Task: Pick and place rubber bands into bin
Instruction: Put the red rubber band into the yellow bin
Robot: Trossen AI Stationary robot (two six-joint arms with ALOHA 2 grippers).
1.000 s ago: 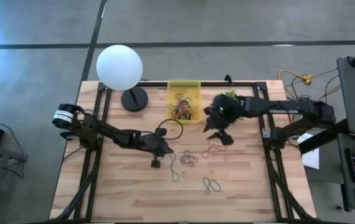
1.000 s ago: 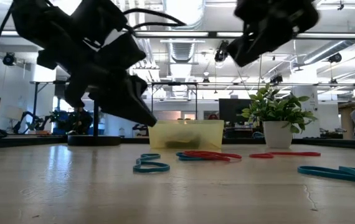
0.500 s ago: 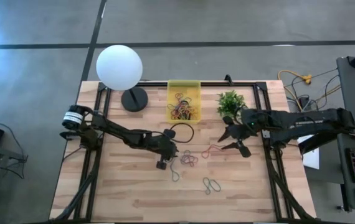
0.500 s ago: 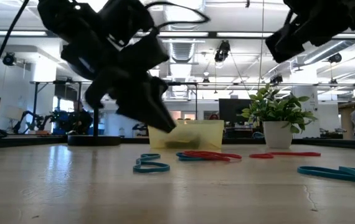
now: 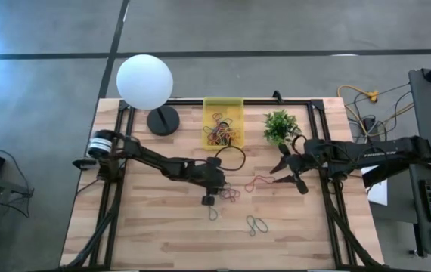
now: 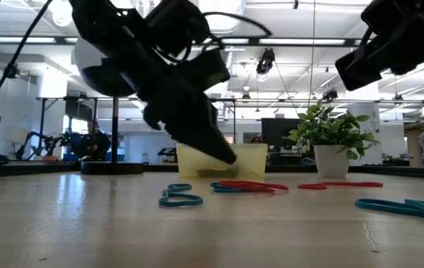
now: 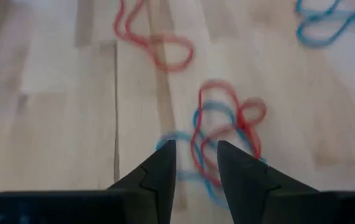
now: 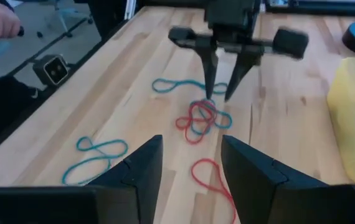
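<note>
- While the left gripper [image 5: 209, 198] hangs just above the tangle of red and blue rubber bands [image 5: 229, 193] at the centre of the high view, its fingers [image 7: 159, 171] stand a little apart, holding nothing, with the tangle showing in the gap between them.
- Judged from this, the step in hand is the reach for a pick; the next move calls for going straight down so the fingertips straddle a strand, then closing before lifting toward the bin [image 5: 223, 122].
- That bin sits at upper centre of the high view on the table [image 5: 147, 234], with several bands already inside; its long axis runs up and down the frame.
- Other loose bands lie near: a red loop [image 5: 258, 182] to the right, a pale strand [image 5: 211, 208] below the gripper, and a twisted blue band [image 5: 257, 224] lower right. The tangle itself has no clear long axis.
- To the right of centre, the right gripper [image 5: 287, 173] waits with fingers partly open and empty, near the red loop.
</note>
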